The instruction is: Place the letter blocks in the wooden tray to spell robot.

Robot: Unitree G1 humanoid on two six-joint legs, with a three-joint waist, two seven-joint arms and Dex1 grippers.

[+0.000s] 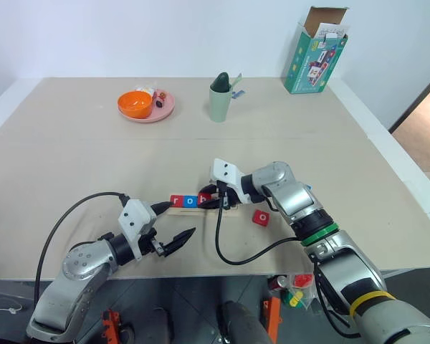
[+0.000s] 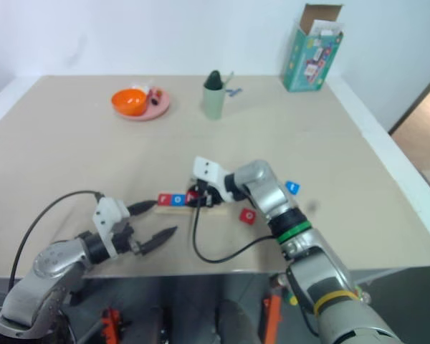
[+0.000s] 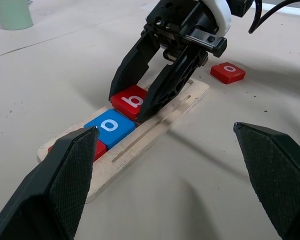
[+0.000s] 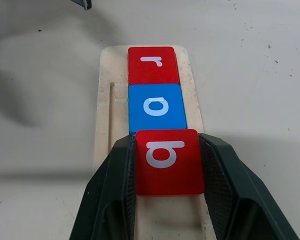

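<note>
The wooden tray (image 4: 105, 100) lies near the table's front, with a red r block (image 4: 152, 65) and a blue o block (image 4: 156, 107) side by side in it. My right gripper (image 1: 213, 198) is shut on a red b block (image 4: 169, 161), which rests in the tray against the blue o. A loose red o block (image 1: 261, 217) lies on the table just right of the tray. A blue block (image 2: 292, 188) lies further right, behind my right arm. My left gripper (image 1: 180, 217) stands open and empty, just in front of the tray's left end.
At the back of the table stand a pink plate (image 1: 160, 109) with an orange bowl (image 1: 135, 104), a pale green cup (image 1: 219, 100) and a teal carton (image 1: 315, 54). A black cable (image 1: 236, 258) hangs off my right wrist near the front edge.
</note>
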